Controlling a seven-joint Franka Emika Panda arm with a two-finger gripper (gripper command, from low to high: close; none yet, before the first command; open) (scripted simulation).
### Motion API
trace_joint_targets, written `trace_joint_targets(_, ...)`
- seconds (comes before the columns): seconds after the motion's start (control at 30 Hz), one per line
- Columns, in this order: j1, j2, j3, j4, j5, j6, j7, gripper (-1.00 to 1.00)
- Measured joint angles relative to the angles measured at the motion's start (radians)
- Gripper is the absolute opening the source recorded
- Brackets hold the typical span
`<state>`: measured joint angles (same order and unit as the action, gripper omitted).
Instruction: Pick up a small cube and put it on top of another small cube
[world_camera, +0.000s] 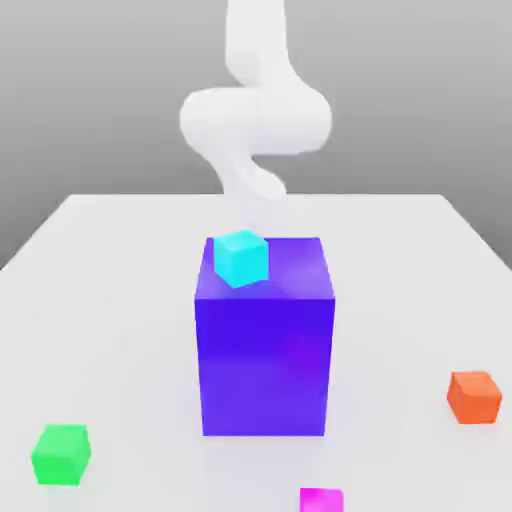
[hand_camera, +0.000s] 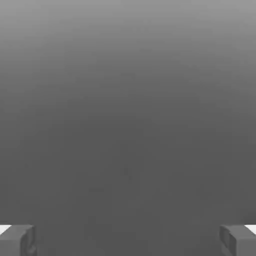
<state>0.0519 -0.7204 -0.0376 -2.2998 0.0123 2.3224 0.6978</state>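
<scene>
The small cube is bright magenta and lies on the white table at the near edge of the exterior view, partly cut off by the frame. A small cyan cube sits on top of the big blue-purple block in the middle of the table. My white arm rises behind the block, well away from the magenta cube. In the hand view my gripper is open, its grey fingertips far apart with nothing between them, facing a plain grey background.
A green cube lies near the front at the exterior view's left. An orange cube lies at the exterior view's right. The white table stretches around the tall block, which stands between the arm and the front cubes.
</scene>
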Motion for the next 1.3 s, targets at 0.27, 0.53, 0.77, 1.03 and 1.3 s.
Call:
trace_joint_targets(0.27,0.152,0.258,-0.115,0.001,0.062,0.073,-0.348,0.0)
trace_joint_targets(0.53,0.256,0.513,-0.187,0.002,0.152,0.142,-0.709,0.0)
trace_joint_targets(0.77,0.289,0.735,-0.184,0.002,0.215,0.204,-1.013,0.0)
trace_joint_targets(1.03,0.28,0.972,-0.152,-0.002,0.186,0.288,-1.291,0.0)
trace_joint_targets(1.3,0.242,1.226,-0.098,0.028,0.167,0.447,-1.423,-1.0)
